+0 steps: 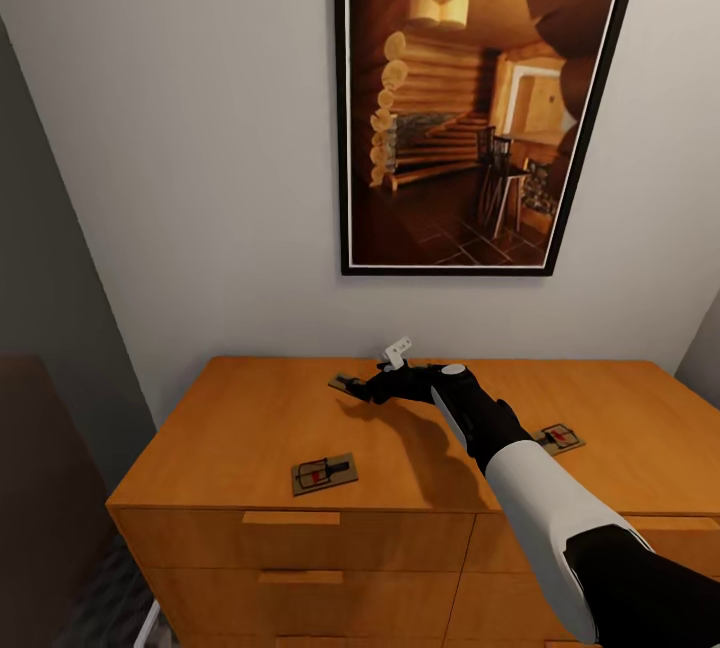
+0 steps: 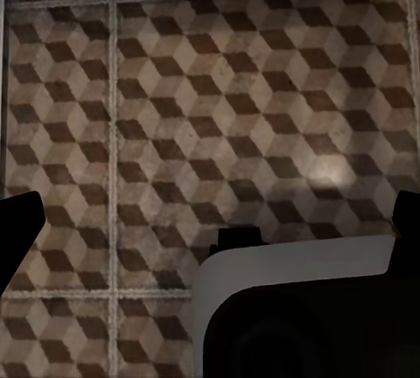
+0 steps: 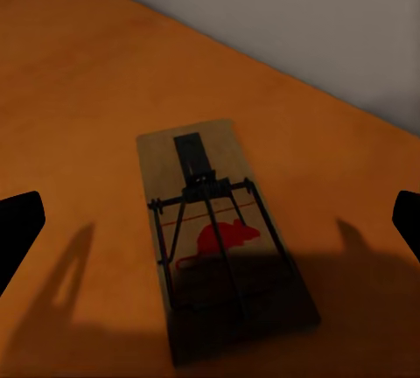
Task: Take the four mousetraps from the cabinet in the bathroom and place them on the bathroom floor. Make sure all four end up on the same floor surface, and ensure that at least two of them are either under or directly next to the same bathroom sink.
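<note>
- The robot's black-and-white right arm is reaching out over the wide orange-brown wooden cabinet, with the black right gripper hanging just over the back part of the top.
- Right under it a small flat tan wooden mousetrap with dark wire and a red mouse mark is lying flat on the cabinet top; in the head view only its corner is peeking out beside the gripper.
- In the right wrist view the two black fingertips are sitting way out at either side with the trap between them, well clear of both, so that hand is spread wide and gripping nothing.
- Two more traps are lying on the same top: one near the front edge, another on the far side of the forearm, well apart from each other.
- The left gripper is pointing down at the brown-and-beige cube-patterned tile floor, fingertips far apart and nothing between them.
- A big black-framed picture of a log cabin interior is hanging on the pale wall above the cabinet.
</note>
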Controlling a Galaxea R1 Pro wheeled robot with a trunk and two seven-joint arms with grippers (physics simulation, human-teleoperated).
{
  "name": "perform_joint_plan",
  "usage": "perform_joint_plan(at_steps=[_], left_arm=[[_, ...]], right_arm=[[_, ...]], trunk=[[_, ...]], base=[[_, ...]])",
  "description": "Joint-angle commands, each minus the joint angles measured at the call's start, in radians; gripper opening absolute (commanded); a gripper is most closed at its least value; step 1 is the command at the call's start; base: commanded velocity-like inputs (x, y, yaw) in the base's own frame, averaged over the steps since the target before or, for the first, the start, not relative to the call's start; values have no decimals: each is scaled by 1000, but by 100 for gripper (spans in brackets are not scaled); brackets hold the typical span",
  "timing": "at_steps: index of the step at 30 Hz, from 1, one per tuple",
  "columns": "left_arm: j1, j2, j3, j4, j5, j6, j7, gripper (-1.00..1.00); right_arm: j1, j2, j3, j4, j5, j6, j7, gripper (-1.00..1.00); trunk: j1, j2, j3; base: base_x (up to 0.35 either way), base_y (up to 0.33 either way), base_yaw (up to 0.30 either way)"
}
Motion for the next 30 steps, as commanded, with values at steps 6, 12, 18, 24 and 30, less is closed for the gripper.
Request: perform_joint_plan(at_steps=[6,12,18,24,30], left_arm=[[-2,0,-5,4,-1,-6,3,100],[-2,0,-5,4,-1,-6,3,100],[-2,0,-5,4,-1,-6,3,100],[-2,0,-5,4,-1,-6,3,100],[-2,0,-5,4,-1,-6,3,100]], right_arm=[[0,0,-2,-2,10,3,5,100],[-1,0,-2,-2,10,3,5,100],[0,1,-2,-2,10,3,5,100],[-1,1,-1,-2,10,3,5,100],[0,0,-1,-2,10,3,5,100]], trunk=[[0,-1,-6],[0,-1,-11],[0,-1,-17],[0,-1,-22],[0,-1,-27]], base=[[0,0,0],[0,0,0],[0,0,0],[0,0,0],[0,0,0]])
